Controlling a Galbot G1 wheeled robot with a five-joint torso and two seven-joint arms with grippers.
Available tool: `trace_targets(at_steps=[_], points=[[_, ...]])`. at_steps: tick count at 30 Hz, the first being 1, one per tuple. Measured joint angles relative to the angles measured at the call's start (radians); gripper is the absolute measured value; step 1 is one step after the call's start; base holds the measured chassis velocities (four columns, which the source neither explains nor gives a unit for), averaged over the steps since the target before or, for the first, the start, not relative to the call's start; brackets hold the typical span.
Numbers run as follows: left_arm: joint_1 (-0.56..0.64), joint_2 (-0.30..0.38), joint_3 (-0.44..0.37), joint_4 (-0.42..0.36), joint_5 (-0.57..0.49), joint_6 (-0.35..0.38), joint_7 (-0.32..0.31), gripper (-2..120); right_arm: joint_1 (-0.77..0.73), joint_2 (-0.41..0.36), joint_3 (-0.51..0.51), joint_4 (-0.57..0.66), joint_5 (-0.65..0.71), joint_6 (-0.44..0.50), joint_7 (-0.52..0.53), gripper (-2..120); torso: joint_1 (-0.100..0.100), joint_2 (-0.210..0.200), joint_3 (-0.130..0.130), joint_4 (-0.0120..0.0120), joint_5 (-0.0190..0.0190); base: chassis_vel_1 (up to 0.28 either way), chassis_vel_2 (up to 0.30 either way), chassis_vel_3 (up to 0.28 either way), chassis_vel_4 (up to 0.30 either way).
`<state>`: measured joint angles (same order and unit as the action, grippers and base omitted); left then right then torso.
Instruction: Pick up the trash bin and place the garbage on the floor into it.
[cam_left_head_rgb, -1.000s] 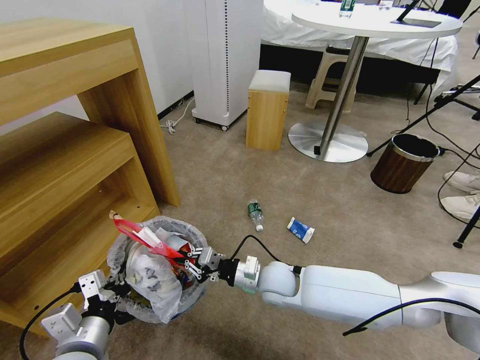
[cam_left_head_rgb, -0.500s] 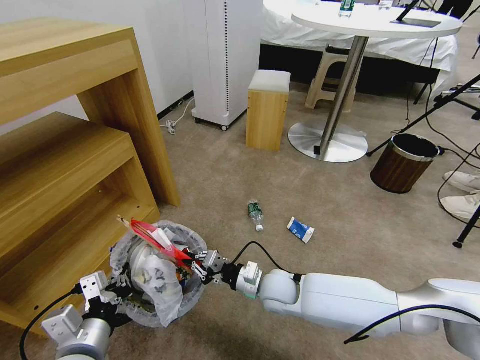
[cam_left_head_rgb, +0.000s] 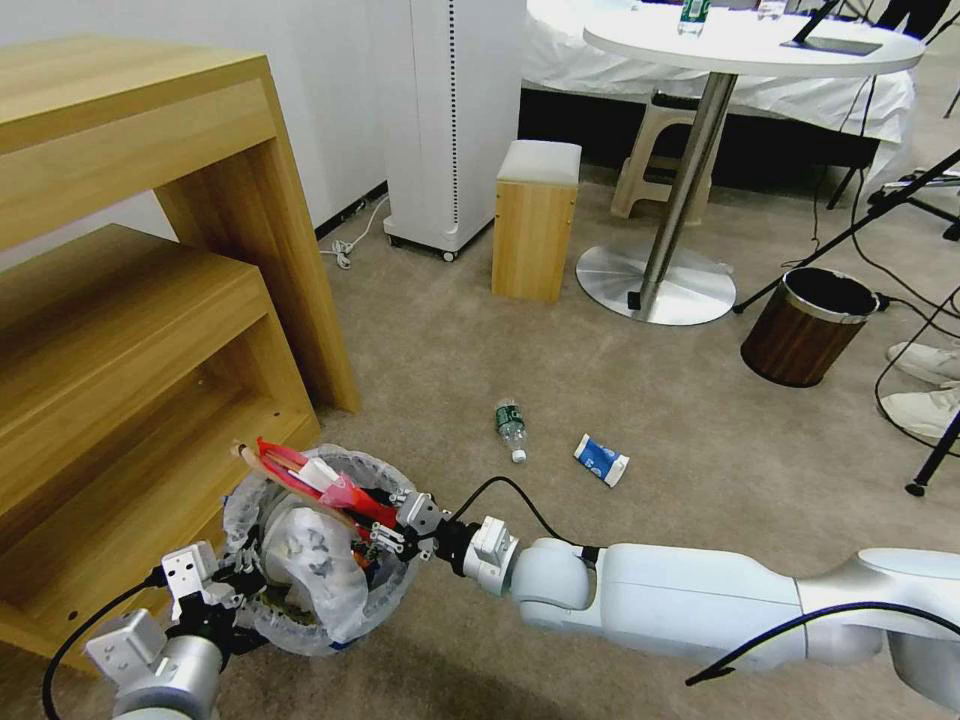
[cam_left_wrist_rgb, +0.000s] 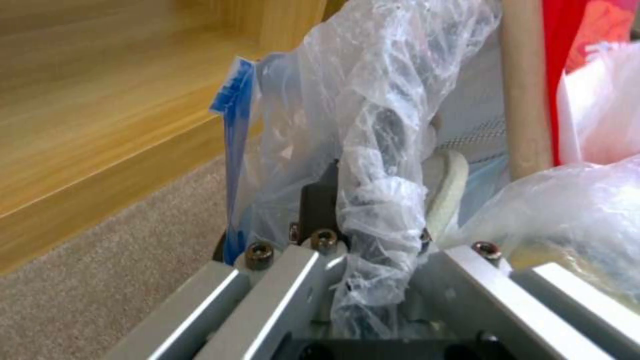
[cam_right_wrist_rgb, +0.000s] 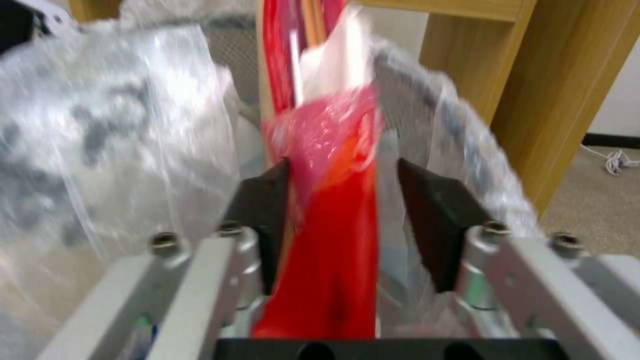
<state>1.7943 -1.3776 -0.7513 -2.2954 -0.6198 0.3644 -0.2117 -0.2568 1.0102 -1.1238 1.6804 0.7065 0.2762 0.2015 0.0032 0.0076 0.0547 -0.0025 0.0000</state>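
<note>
Currently, head view: trash bin (cam_left_head_rgb: 320, 560) sits at 7 o'clock, low on the beige floor (cam_left_head_rgb: 600, 400) beside the wooden shelf unit (cam_left_head_rgb: 150, 300), stuffed with a crumpled white bag (cam_left_head_rgb: 310, 560) and a red wrapper (cam_left_head_rgb: 330, 485) poking out at 11 o'clock. Left gripper (cam_left_head_rgb: 225, 590) is at the bin's 8 o'clock rim, clamped on the liner. Right gripper (cam_left_head_rgb: 390, 525) is at the bin's 3 o'clock rim, over the red wrapper. Small bottle (cam_left_head_rgb: 511, 428) and white-blue plastic bag (cam_left_head_rgb: 602, 461) lie on the carpet at 2 o'clock from the bin, well apart from it.

Left wrist view: left gripper (cam_left_wrist_rgb: 373, 245) fingers pinched on the bin's rim and twisted liner plastic (cam_left_wrist_rgb: 380, 150); wooden stick (cam_left_wrist_rgb: 527, 90) stands inside.

Right wrist view: right gripper (cam_right_wrist_rgb: 347, 210) fingers apart, red wrapper (cam_right_wrist_rgb: 333, 225) between them, not squeezed.
</note>
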Motion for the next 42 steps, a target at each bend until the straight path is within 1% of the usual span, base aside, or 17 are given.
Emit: trace_targets(at_steps=[1,2,5,6,9,10,13,19,22,25,26,29,30,33,38,41,42], points=[[-0.001,0.0,0.001,0.001,0.0,0.0,0.0,0,0.0,-0.002,0.0,0.006,0.0,0.0,0.002,54,0.0,0.0,0.0,-0.0001,-0.0001,0.0,0.0,0.0,0.0],[-0.001,0.0,0.001,0.001,0.0,0.0,0.0,0,0.0,-0.002,0.0,0.006,0.0,0.0,0.002,54,0.0,0.0,0.0,-0.0001,-0.0001,0.0,0.0,0.0,0.0],[-0.002,-0.001,0.001,0.004,0.001,0.0,0.0,0,0.001,-0.004,0.0,0.022,0.0,-0.001,0.009,68,0.0,0.0,0.0,0.0,0.0,0.0,0.0,0.0,0.0],[-0.002,-0.001,0.001,0.004,0.001,0.0,0.0,0,0.001,-0.004,0.0,0.022,0.0,-0.001,0.009,68,0.0,0.0,0.0,0.0,0.0,0.0,0.0,0.0,0.0],[-0.002,-0.003,0.003,0.016,0.003,0.0,0.0,0,0.0,-0.003,0.007,0.041,0.008,-0.001,0.027,82,0.0,0.0,0.0,0.0,0.0,0.0,0.0,0.0,0.0],[-0.002,-0.003,0.003,0.016,0.003,0.0,0.0,0,0.0,-0.003,0.007,0.041,0.008,-0.001,0.027,82,0.0,0.0,0.0,0.0,0.0,0.0,0.0,0.0,0.0],[-0.006,0.003,0.003,0.032,0.003,0.0,0.0,0,-0.006,0.001,0.04,0.069,0.045,-0.001,0.049,96,0.0,0.0,0.0,0.0,0.0,0.0,0.0,0.0,0.0],[-0.003,0.005,0.0,0.038,0.005,0.001,0.0,0,-0.006,0.012,0.095,0.107,0.107,-0.007,0.085,100,0.0,0.0,0.0,0.0001,-0.0001,0.0,0.0,0.0,0.0],[0.0,0.007,-0.005,0.039,0.005,0.001,0.0,0,-0.012,0.009,0.144,0.126,0.123,-0.013,0.111,100,0.0,0.0,0.0,0.0002,-0.0001,0.0,0.0,0.0,0.0],[0.007,0.016,-0.012,0.035,0.004,0.001,0.0,0,-0.038,-0.011,0.231,0.14,0.147,-0.043,0.17,100,0.0,0.0,0.0,0.0001,0.0,0.0,0.0,0.0,0.0],[0.007,0.016,-0.012,0.035,0.004,0.001,0.0,0,-0.038,-0.011,0.231,0.14,0.147,-0.043,0.17,100,0.0,0.0,0.0,0.0001,0.0,0.0,0.0,0.0,0.0],[0.015,0.028,-0.018,0.027,0.001,0.003,-0.001,0,-0.078,-0.055,0.345,0.138,0.14,-0.11,0.263,100,0.0,0.0,0.0,0.0001,0.0002,0.0,0.0,0.0,0.0],[0.015,0.028,-0.018,0.027,0.001,0.003,-0.001,0,-0.078,-0.055,0.345,0.138,0.14,-0.11,0.263,100,0.0,0.0,0.0,0.0001,0.0002,0.0,0.0,0.0,0.0],[0.015,0.053,-0.024,0.025,-0.014,0.012,-0.004,0,-0.131,-0.119,0.435,0.128,0.112,-0.165,0.328,100,0.0,0.0,0.0,-0.0002,0.0002,0.0,0.0,0.0,0.0],[0.019,0.08,-0.025,0.021,-0.03,0.024,-0.004,0,-0.185,-0.183,0.506,0.13,0.113,-0.159,0.309,100,0.0,0.0,0.0,-0.0001,0.0004,0.0,0.0,0.0,0.0],[0.029,0.118,-0.029,0.017,-0.051,0.034,-0.003,0,-0.236,-0.245,0.582,0.124,0.114,-0.113,0.225,100,0.0,0.0,0.0,0.0001,0.0001,0.0,0.0,0.0,0.0],[0.029,0.118,-0.029,0.017,-0.051,0.034,-0.003,0,-0.236,-0.245,0.582,0.124,0.114,-0.113,0.225,100,0.0,0.0,0.0,0.0001,0.0001,0.0,0.0,0.0,0.0]])
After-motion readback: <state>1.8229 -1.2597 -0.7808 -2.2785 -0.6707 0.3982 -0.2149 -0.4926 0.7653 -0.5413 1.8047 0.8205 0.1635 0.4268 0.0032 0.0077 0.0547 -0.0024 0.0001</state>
